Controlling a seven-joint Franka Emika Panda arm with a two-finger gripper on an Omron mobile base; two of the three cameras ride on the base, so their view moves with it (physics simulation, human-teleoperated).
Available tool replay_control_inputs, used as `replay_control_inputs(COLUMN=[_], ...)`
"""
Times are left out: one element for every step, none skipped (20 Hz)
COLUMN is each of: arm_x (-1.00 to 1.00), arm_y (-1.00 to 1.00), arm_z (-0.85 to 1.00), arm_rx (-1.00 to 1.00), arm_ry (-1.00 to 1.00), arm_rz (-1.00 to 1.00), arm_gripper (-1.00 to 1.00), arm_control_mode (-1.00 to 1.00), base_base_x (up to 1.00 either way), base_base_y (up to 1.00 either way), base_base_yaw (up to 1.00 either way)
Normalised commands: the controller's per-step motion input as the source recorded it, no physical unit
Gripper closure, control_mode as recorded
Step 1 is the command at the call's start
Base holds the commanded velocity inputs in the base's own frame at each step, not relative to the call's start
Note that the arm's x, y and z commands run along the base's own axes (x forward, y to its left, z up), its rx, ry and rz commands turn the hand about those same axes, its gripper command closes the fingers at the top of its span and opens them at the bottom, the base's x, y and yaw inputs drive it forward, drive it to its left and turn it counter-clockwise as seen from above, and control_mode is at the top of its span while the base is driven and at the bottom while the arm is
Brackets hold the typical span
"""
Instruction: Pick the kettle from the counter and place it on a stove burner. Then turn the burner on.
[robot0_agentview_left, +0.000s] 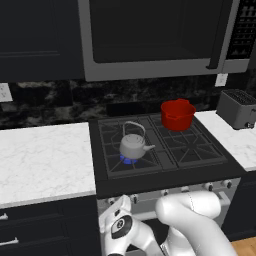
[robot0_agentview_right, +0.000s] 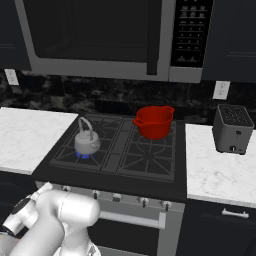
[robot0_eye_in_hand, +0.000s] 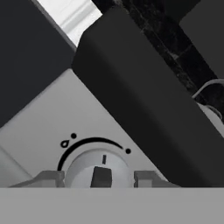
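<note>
Grey fingertips (robot0_eye_in_hand: 50, 178) flank round stove knob (robot0_eye_in_hand: 99, 168); jaws apart, knob between, contact unclear.

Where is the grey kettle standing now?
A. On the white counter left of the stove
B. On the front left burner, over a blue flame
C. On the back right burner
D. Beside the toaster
B: the kettle sits on the front left stove burner, with a blue flame under it.
</note>
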Motion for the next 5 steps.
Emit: replay_control_inputs(arm_x=[-0.01,-0.01,0.00,0.00,0.00], arm_y=[0.00,0.00,0.00,0.00,0.00], arm_z=[0.00,0.00,0.00,0.00,0.00], arm_rx=[-0.25,-0.25,-0.25,-0.24,-0.23], arm_ry=[0.00,0.00,0.00,0.00,0.00], arm_rz=[0.00,0.00,0.00,0.00,0.00], arm_gripper=[1.00,1.00,1.00,1.00,1.00], arm_control_mode=[-1.00,-1.00,-1.00,-1.00,-1.00], base_base_x=[0.00,0.00,0.00,0.00,0.00], base_base_y=[0.00,0.00,0.00,0.00,0.00], base_base_yaw=[0.00,0.00,0.00,0.00,0.00])
